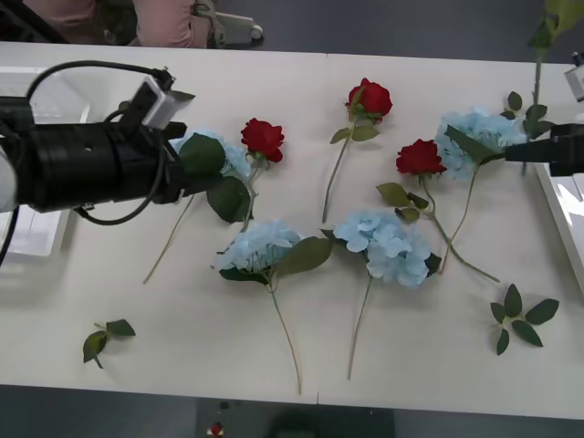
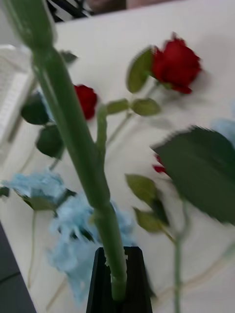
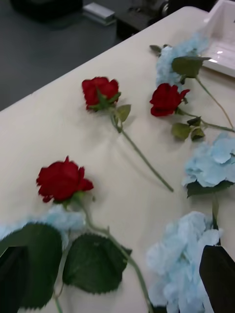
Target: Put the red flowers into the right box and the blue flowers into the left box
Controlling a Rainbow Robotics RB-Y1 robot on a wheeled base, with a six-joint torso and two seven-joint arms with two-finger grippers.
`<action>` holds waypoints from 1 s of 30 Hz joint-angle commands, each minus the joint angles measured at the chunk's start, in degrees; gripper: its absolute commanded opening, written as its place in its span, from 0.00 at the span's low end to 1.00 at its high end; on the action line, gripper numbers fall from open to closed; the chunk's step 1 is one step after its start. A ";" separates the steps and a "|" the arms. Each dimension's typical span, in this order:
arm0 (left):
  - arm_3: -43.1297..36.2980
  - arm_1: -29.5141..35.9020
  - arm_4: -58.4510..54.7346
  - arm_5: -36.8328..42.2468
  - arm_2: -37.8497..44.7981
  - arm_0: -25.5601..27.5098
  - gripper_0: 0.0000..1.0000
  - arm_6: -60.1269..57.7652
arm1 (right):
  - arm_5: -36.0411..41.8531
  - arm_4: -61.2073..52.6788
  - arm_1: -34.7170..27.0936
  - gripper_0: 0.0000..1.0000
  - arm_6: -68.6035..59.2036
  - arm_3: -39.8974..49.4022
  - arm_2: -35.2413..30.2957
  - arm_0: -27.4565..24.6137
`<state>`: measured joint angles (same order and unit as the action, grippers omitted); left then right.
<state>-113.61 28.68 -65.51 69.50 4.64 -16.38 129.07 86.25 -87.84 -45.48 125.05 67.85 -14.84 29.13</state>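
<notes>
Three red flowers lie on the white table among several blue flowers. My left gripper hovers open over the leftmost blue flower, with a rose just beyond its fingers. My right gripper is shut on a thick green stem that rises upright; its bloom is out of view. The left box lies partly under my left arm. The right box sits at the table's right edge.
Loose green leaf sprigs lie near the front left and the front right. The table's front edge runs along the bottom of the front view. A seated person shows beyond the far edge.
</notes>
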 commanded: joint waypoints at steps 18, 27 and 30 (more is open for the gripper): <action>3.83 0.59 23.06 13.29 -0.69 -4.62 1.00 -36.97 | 4.36 40.29 -11.74 0.00 -19.58 -1.14 -6.16 -1.89; 15.00 0.59 26.84 6.09 -4.29 -6.56 1.00 -36.00 | -1.88 42.05 -13.23 0.00 -18.26 -7.03 -6.42 -6.99; 18.25 0.59 27.36 3.89 -5.96 -7.61 1.00 -35.65 | -3.02 41.78 -13.23 0.00 -17.82 -7.03 -6.60 -10.77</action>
<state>-96.59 28.68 -38.81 74.84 -0.48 -21.95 93.45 83.96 -45.96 -54.94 107.27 59.90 -21.04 21.35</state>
